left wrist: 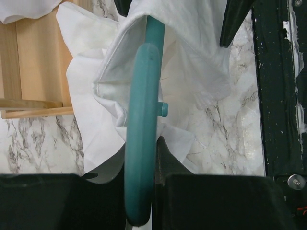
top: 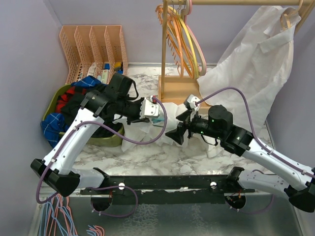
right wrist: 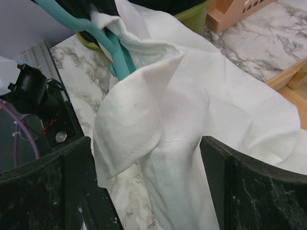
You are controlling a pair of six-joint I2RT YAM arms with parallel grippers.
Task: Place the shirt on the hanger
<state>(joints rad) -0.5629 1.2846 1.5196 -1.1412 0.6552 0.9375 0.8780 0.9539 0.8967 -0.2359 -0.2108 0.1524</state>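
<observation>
**Item: shirt and hanger, mid-threading – position record**

**Hanger** (left wrist: 141, 143). Teal plastic, slim. Grasped by the left claw (left wrist: 141, 184), which is clenched on the bar with fingers on both flanks. The long axis runs straight out from that claw, and the far end goes under the white cloth. In the right wrist view the teal arms enter the fabric from the upper left.

**Shirt** (right wrist: 192, 96). White, thin, collared. It lies bunched on the table (top: 147, 157) between the two claws, just in front of the rack (top: 176, 88), with part of it draped over the hanger's far end. One raised fold, probably collar or shoulder, stands upright between the right claw's fingers.

**Right claw** (right wrist: 144, 148). Released, jaws wide, one on each side of that fold. The frames do not show either finger pressing the fabric.

**Governing relation.** The fold lies directly ahead of the right claw and already inside its gape. The hanger tip lies beyond it, up and to the left in that view. The right arm is the nearer one to the loose cloth, while the left arm only steadies the hanger. Judged so, the next move is to close on the fold and hold it, with the hanger inside, while the left claw lets go of the hanger.

**Also present.** A second white shirt (top: 256, 54) hanging on the rack, and a green basket (top: 110, 140) of dark garments.

**Brands, labels, writing.** None legible on shirt, hanger or claws. The bottles at the rear are too small to read.
</observation>
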